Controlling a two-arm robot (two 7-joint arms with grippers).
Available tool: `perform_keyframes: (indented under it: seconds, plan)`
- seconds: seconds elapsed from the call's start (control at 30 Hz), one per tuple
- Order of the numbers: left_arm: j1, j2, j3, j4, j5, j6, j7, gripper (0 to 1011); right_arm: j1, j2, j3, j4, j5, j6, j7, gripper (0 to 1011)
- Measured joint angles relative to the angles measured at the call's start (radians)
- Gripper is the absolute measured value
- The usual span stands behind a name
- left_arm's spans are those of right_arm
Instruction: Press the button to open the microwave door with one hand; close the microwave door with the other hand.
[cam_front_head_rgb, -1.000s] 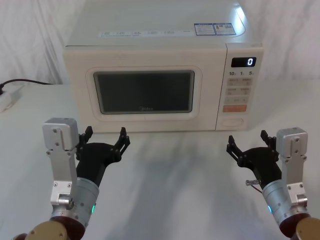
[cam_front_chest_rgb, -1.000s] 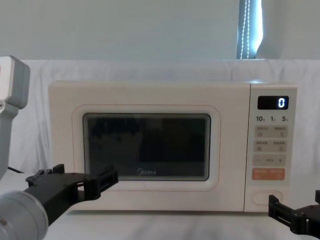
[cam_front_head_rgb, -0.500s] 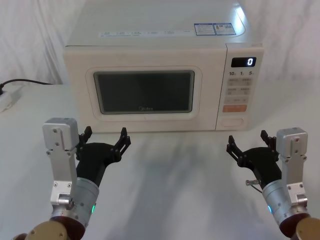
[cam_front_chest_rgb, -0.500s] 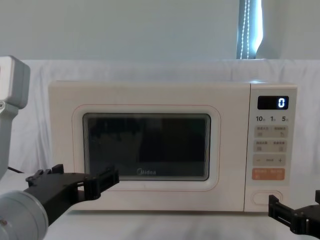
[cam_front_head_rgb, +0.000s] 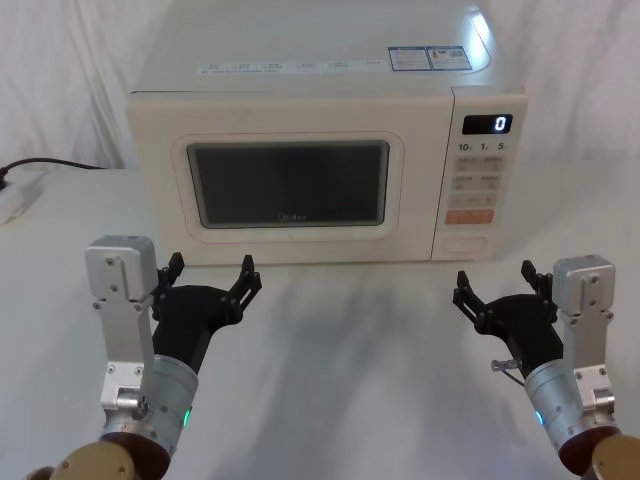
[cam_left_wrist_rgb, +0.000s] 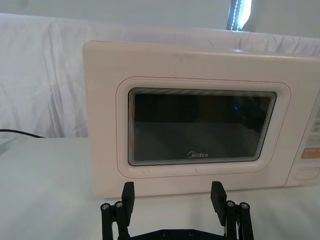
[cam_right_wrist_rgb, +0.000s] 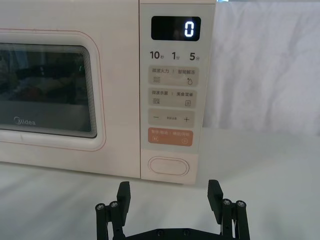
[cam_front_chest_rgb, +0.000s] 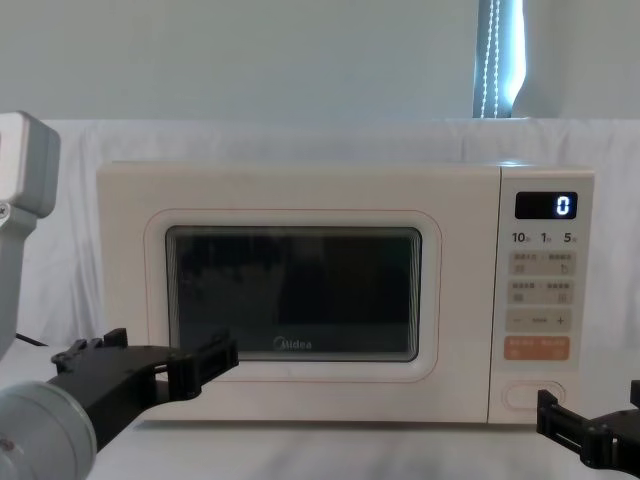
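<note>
Cream door (cam_front_head_rgb: 285, 185) is sitting shut at frame centre. Left gripper (cam_front_head_rgb: 208, 272) is hovering lower left, fingers spread, facing the door. Button (cam_front_head_rgb: 465, 243) is lying at the panel's foot, centre right. Right gripper (cam_front_head_rgb: 493, 283) is waiting lower right, fingers spread, just below the button and nearer it; nothing is blocking the path.

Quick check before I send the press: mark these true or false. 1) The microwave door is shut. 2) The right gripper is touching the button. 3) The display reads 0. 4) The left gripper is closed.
1) The microwave door is shut: true, flush with the control panel.
2) The right gripper touches the button: false, it sits short of the button, over the table.
3) The display reads 0: true.
4) The left gripper is closed: false, it is open.
</note>
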Motion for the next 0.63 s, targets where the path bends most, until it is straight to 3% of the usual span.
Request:
perform_keyframes:
  seconds: [0.63]
  plan:
    - [0.000,0.000,0.000,0.000,0.000,0.000,0.000,1001,0.000,0.000,0.000,0.000,0.000,0.000,0.000,1002]
